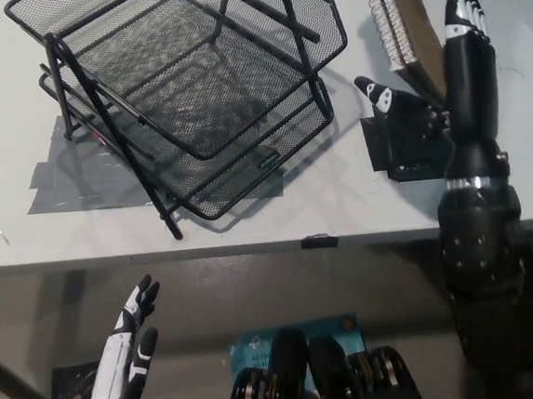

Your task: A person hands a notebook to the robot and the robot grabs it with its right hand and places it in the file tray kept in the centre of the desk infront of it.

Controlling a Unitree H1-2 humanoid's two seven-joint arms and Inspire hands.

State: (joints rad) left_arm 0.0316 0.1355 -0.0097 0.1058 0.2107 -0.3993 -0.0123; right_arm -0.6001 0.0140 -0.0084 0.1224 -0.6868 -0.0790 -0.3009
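To the right of the file tray [183, 95], at the top edge of the view, the spiral-bound notebook [402, 21] stands tilted over the desk [250, 221]. The black right hand [441, 63] reaches up beside it, fingers extended along its right edge and thumb spread below; whether it grips the notebook, I cannot tell. The 2-tier mesh tray holds nothing. Below the desk edge, under the tray's left part in the view, the white left hand [130, 347] rests with fingers spread.

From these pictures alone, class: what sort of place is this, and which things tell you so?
Probably an office or lab workstation: a pale desk holds a black mesh file tray with tape under it, and a spiral-bound notebook is at the robot's right hand.
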